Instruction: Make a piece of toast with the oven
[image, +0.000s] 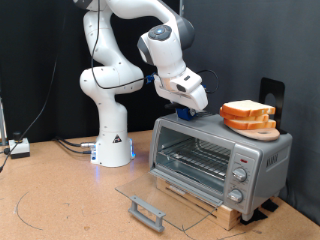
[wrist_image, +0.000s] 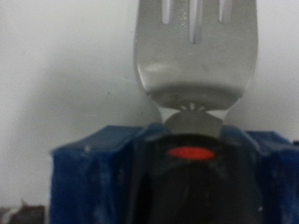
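door (image: 150, 207): nearest thing to you in the exterior view, glass panel dropped flat at the bottom centre, handle pointing toward the bottom edge.
oven (image: 218, 160): right behind the door, lower right of the frame, sitting on a wooden base; you can see the wire rack inside the open front and the round knobs stacked down its right panel.
toast (image: 247, 113): a few slices stacked on a round board (image: 262, 131) on the oven's roof, toward its right end. None of it is inside the oven.
gripper (image: 188, 112): down on the left part of the oven roof, just left of the toast stack, angled down and to the right. Something blue shows at its tip, touching or nearly touching the roof.
fork (wrist_image: 194, 56): in the wrist view you get a metal fork filling the top centre, tines running off the upper edge, its neck dropping into a black handle between two blue fingers, with a red oval mark on the handle.
grip state: the fingers are partly open, one on each side of the fork's handle.
arm (image: 110, 90): white, standing on the table at centre left, bending over to the oven.
backdrop: black curtain on the left, dark grey wall on the right.
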